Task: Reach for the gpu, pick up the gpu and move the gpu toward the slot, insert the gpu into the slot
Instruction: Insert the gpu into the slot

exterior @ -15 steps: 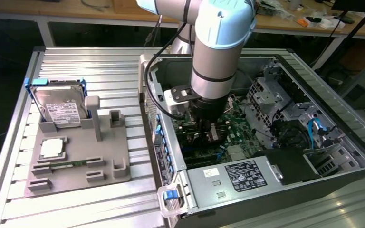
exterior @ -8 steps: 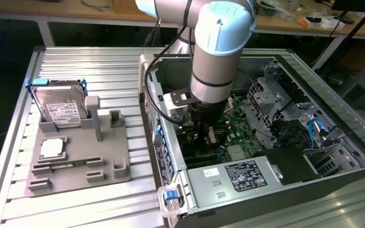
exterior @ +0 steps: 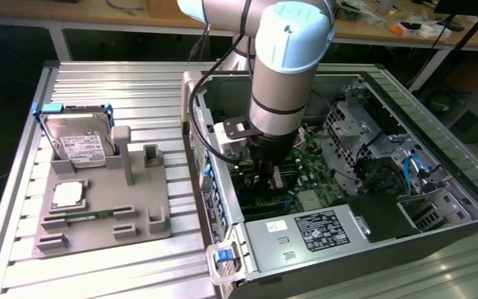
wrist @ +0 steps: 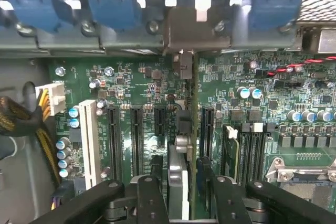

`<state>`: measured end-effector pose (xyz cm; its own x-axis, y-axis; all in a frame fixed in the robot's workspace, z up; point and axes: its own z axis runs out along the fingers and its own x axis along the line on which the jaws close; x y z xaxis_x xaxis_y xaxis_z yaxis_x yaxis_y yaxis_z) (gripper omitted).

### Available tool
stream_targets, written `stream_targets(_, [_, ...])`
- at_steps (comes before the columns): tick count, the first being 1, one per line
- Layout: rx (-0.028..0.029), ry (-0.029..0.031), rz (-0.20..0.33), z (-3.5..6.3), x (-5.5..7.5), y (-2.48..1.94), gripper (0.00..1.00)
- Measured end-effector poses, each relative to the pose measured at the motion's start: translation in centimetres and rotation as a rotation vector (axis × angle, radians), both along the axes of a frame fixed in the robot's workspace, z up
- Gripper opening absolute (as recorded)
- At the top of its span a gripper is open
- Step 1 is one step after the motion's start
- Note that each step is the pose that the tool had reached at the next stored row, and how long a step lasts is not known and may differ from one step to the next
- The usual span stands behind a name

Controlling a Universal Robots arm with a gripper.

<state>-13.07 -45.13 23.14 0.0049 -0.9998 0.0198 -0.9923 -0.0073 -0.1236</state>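
From my station I see a grey moulded fixture tray (exterior: 98, 215) on the ribbed aluminium table (exterior: 139, 87), holding a silver labelled hard drive (exterior: 79, 144) upright in its blue bracket and a square silver processor chip (exterior: 67, 193) lying flat. Beside the tray lies the open black computer case (exterior: 438, 187), its labelled silver power supply (exterior: 305, 233) nearest me.

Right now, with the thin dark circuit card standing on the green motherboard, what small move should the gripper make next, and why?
Probably a slow, straight lift upward. The thin dark circuit card stands upright, edge-on, on the green motherboard. The gripper is open, with a finger on either side of the card, so the card looks released.
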Motion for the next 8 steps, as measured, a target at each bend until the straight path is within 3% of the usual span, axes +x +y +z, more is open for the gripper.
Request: stream_targets(8, [0.0002,-0.0016,0.0,2.5,0.0,0.06,0.39])
